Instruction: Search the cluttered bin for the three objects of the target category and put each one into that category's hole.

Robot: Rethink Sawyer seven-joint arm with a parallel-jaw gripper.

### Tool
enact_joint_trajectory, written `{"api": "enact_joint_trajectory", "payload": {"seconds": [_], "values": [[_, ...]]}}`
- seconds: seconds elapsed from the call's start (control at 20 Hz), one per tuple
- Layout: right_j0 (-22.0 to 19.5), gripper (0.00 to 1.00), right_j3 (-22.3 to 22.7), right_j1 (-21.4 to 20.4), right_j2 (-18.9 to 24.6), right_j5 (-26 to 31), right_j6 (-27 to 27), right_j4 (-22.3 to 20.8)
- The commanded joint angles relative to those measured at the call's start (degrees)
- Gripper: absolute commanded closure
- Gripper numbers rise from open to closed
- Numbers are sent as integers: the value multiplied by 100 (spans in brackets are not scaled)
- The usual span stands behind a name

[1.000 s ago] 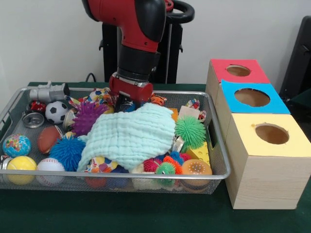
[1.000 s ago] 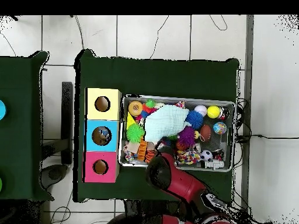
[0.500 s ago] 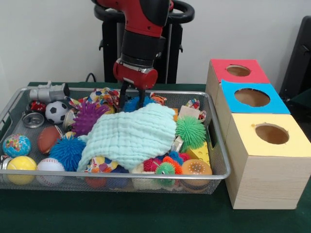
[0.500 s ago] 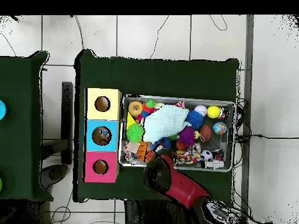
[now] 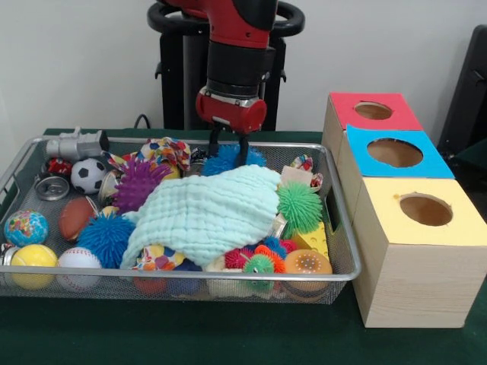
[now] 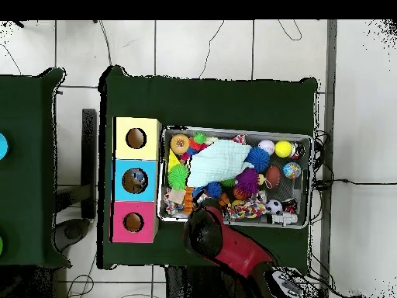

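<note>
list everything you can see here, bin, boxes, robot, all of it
wire mesh bin: 1, silver, on the green table
pale green cloth: 1, draped over the toys mid-bin
blue spiky balls: 2, one left of the cloth, one between the gripper's fingers at the bin's far side
green spiky ball: 1, right of the cloth
purple spiky ball: 1, left of the cloth
soccer ball: 1, black and white, far left
wooden boxes with holes: 3, yellow, blue, red tops, right of the bin
gripper: 1, red and black arm

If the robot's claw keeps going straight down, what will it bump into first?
Most likely the blue spiky ball. The gripper points down with its fingers around it already, at the far side of the bin, just behind the pale green cloth. Depth is hard to judge.
</note>
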Motion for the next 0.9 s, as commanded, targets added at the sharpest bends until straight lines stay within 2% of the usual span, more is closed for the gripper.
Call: {"api": "enact_joint_trajectory", "payload": {"seconds": [0.05, 0.4, 0.6, 0.7, 0.9], "values": [[-221, 0, 174, 105, 1142, 556, 1755, 422], [-520, 0, 288, -13, 1404, 579, 1766, 517], [-638, 0, 274, 55, 1477, 475, 1686, 509], [-651, 0, 247, 181, 1506, 289, 1707, 469], [-661, 0, 81, 736, 1620, -411, 1845, 267]]}}
